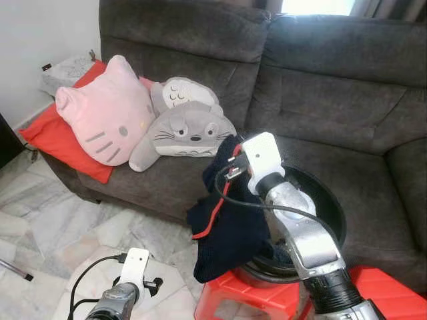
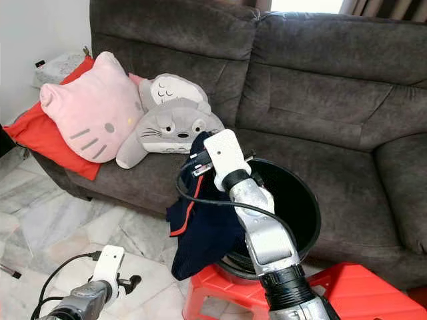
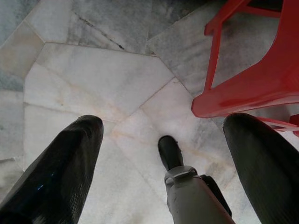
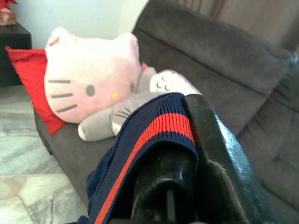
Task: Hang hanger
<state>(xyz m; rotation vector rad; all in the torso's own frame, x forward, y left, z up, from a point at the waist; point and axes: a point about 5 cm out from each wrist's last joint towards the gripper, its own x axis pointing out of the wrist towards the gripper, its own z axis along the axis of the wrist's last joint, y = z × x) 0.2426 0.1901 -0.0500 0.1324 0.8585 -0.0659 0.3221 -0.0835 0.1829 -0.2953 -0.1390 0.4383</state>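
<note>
A dark grey fabric sofa [image 1: 320,87] spans the back of the scene, its seat front running just behind a round black bucket [image 1: 331,200] that stands on a red plastic stool [image 1: 230,293]. To the robot's left of the stool lies open pale marble floor [image 1: 60,220]. At the sofa's left end sit a pink cat-face cushion [image 1: 107,120], a grey plush creature [image 1: 190,127] leaning beside it, and a red pillow [image 1: 57,140] beneath them.

The right arm reaches forward and up over the bucket's near rim, its wrist bent toward the sofa. The right pincer [image 4: 187,154] is pressed together on a navy garment with a red stripe [image 1: 223,227]; the ribbed striped hem drapes over the black fingers [image 4: 219,140] in the right wrist view, and the rest hangs down the bucket's outer left side toward the stool. No hanger can be made out among the cloth.

The left arm hangs low by the floor. The left pincer [image 3: 163,140] is spread wide, pointing down at the marble beside the stool's leg.
</note>
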